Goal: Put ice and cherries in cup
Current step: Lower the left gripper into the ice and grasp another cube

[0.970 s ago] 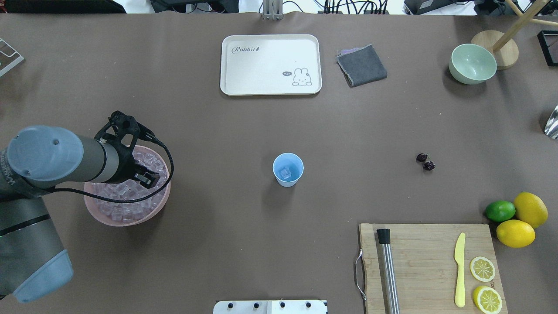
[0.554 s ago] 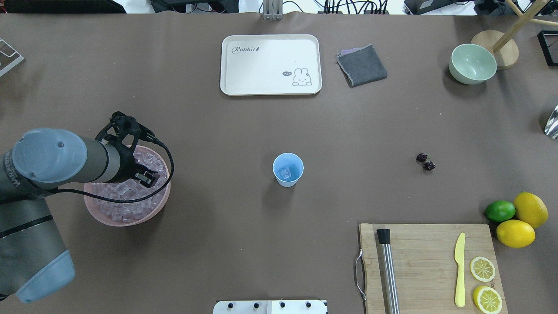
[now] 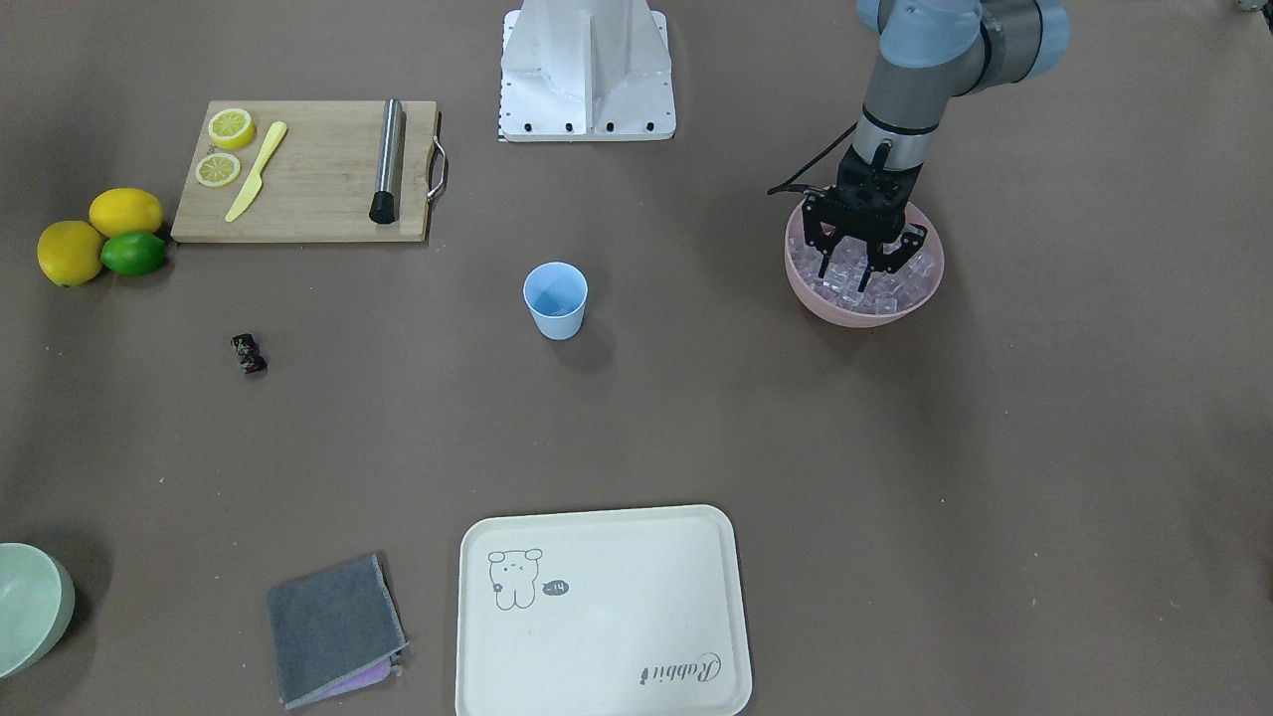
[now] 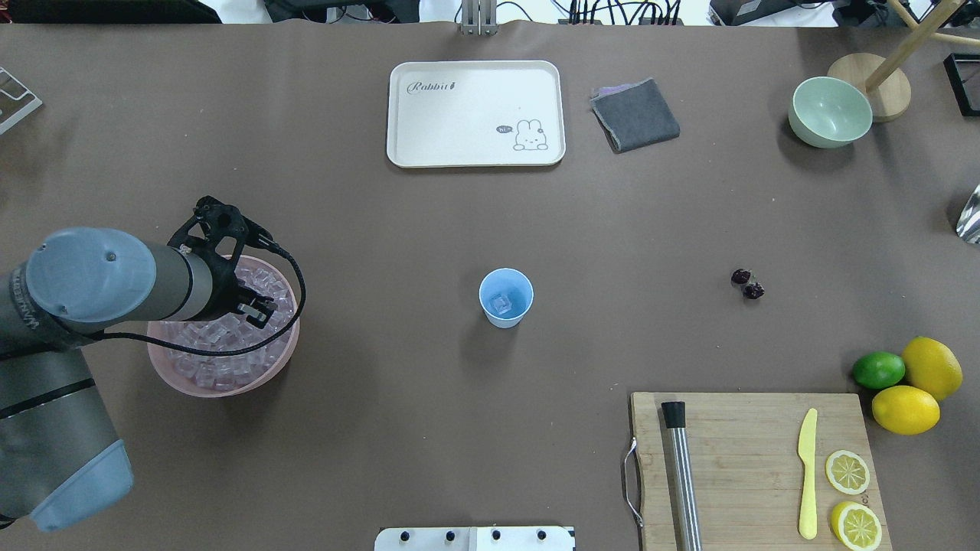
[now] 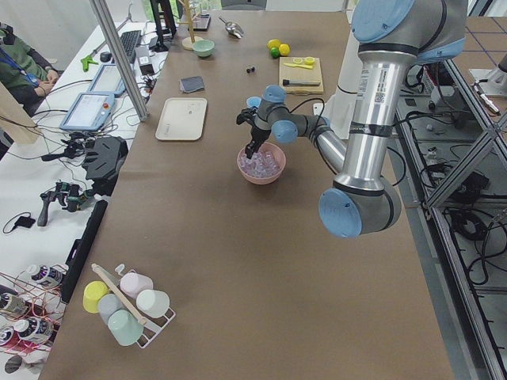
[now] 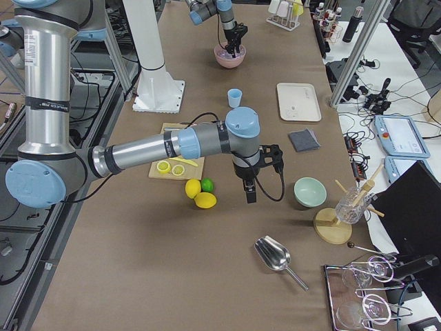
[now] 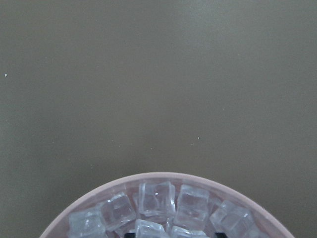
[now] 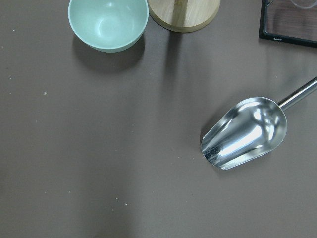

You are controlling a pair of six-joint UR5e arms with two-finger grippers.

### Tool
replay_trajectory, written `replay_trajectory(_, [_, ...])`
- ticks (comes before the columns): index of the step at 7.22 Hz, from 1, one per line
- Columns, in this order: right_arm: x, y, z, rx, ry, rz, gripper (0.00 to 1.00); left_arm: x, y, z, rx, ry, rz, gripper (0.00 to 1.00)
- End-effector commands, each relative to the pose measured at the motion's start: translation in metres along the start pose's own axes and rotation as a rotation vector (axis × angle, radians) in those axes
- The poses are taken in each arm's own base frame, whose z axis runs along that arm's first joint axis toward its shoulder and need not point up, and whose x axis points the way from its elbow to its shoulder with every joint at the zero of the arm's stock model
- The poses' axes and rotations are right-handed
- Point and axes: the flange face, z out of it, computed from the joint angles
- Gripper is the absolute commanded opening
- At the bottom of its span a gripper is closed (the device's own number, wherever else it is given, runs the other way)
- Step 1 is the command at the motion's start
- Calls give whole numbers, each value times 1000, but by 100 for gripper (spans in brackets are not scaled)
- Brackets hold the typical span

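The light blue cup (image 4: 505, 298) (image 3: 555, 298) stands upright mid-table with one ice cube (image 4: 501, 304) inside. Far more ice (image 4: 214, 348) (image 7: 157, 197) fills the pink bowl (image 4: 226, 387) (image 3: 855, 314) at the left. My left gripper (image 4: 253, 308) (image 3: 863, 267) is open, its spread fingers dipped among the cubes; I cannot tell whether a cube sits between them. Two dark cherries (image 4: 748, 284) (image 3: 248, 354) lie on the table to the cup's right. My right gripper (image 6: 248, 193) shows only in the exterior right view, hanging near the lemons; I cannot tell its state.
A white rabbit tray (image 4: 475, 115), a grey cloth (image 4: 635, 115) and a pale green bowl (image 4: 831, 112) sit along the far side. The cutting board (image 4: 750, 459) holds a steel muddler, a yellow knife and lemon slices, with lemons and a lime (image 4: 878, 370) beside it. A metal scoop (image 8: 245, 131) lies under the right wrist.
My left gripper has shifted slightly within the pink bowl, settling lower among the ice. Cup, cherries and everything else stay where they were.
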Motion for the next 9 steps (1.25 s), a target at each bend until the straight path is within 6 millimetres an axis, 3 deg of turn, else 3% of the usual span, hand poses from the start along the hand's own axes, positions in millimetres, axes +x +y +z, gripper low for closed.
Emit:
replay_trajectory(1, [0,0,0,0,1,0,100,1,1,-1,1,2,1,22])
replay_trajectory(4, [0,0,0,0,-1,1,100,-1,0,-6,9,4,-1,0])
replay_trajectory(5, [1,0,0,1,1,2,100,-1,-4,-12,20,10,-4,0])
replay_trajectory(6, [0,0,0,0,1,1,100,6,-7,-32,42,46,-14,0])
replay_trajectory(8, [0,0,0,0,1,1,100,37,-43,-58,143,180,-250,0])
replay_trajectory(9, [0,-1,0,1,1,2,100,60,-63,-49,159,237,-355,0])
